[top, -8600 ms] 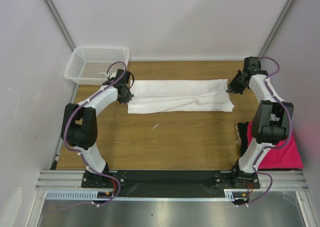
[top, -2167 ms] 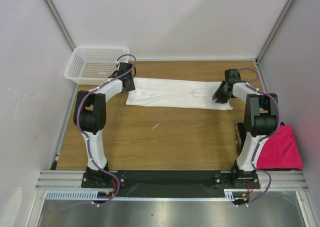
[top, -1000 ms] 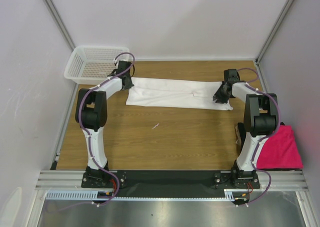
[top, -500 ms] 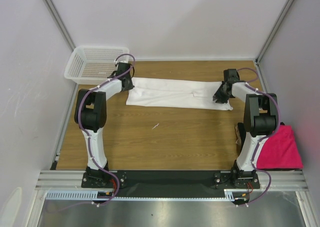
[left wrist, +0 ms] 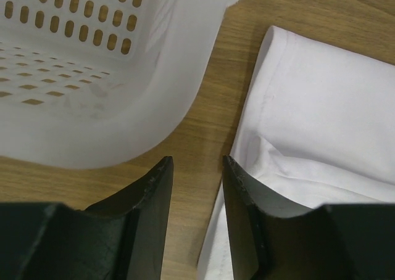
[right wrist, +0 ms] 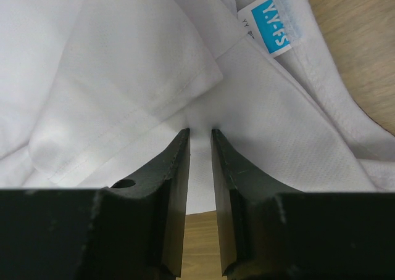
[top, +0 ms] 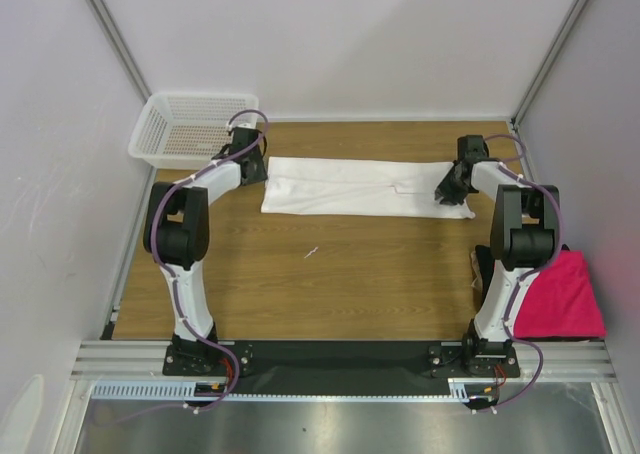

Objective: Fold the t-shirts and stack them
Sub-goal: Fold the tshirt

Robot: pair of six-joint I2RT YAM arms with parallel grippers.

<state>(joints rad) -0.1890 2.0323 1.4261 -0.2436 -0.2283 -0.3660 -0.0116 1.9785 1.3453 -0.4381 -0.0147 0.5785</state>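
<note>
White t-shirt (top: 360, 187) lies as long folded strip, far side of desk (top: 330, 274). Right pincer (right wrist: 200, 135) nipped on its right end near tag (right wrist: 271, 21). Left pincer (left wrist: 196, 163) jaws apart, empty, just off left end beside basket (top: 190, 124). Lengthwise fold looks done. Next: grip left end, fold across.

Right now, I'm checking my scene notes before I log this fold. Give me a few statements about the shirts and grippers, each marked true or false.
1. The left gripper holds the white t-shirt. False: its fingers stand apart over the table, beside the shirt's edge.
2. The basket sits at the far left corner, next to the left gripper. True.
3. The pink t-shirt lies on the white one. False: it lies apart, at the table's near right edge.
4. A blue-white tag shows just beyond the right gripper. True.
</note>
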